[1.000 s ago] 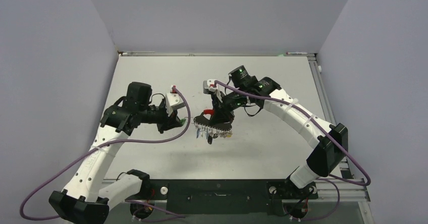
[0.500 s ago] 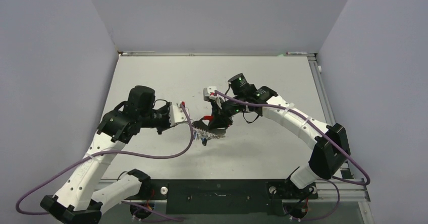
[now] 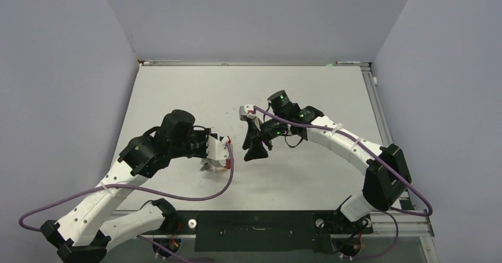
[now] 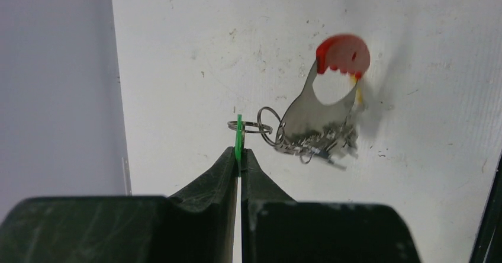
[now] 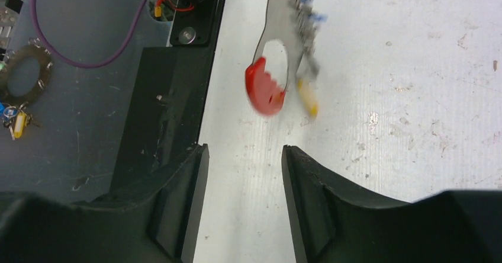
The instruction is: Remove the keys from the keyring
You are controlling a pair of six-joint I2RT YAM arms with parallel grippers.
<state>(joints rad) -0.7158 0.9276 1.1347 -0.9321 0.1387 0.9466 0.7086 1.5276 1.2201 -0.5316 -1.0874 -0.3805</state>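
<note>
Well, my left arm is folded low over the white table (image 3: 331,91), the elbow bent and the wrist turned toward the middle. My right arm comes in a long arc from the right side, and its wrist tips downward.

My left gripper (image 4: 238,156) is closed completely. Between its 2 matte black fingertips it pinches a thin green tag (image 4: 238,134), seen edge-on. From this tag some small wire rings (image 4: 264,127) lead to the keyring (image 4: 308,118). It is a flat crescent of shiny grey metal, with a red plastic arc (image 4: 343,54) at its far end. The keys (image 4: 322,146) are gathered in a bunch along the edge of the crescent. So the keyring lies beyond my left fingertips, a little to the right, joined to them only through the tag and the rings. Whether it rests on the table, I cannot tell.

My right gripper (image 5: 244,156) stands partly open, its 2 fingers apart, with only bare table between them, and it holds nothing. The keyring is ahead of these fingertips, not touching them and blurred, the red arc nearest, with 1 yellow key (image 5: 308,97) beside it.
</note>
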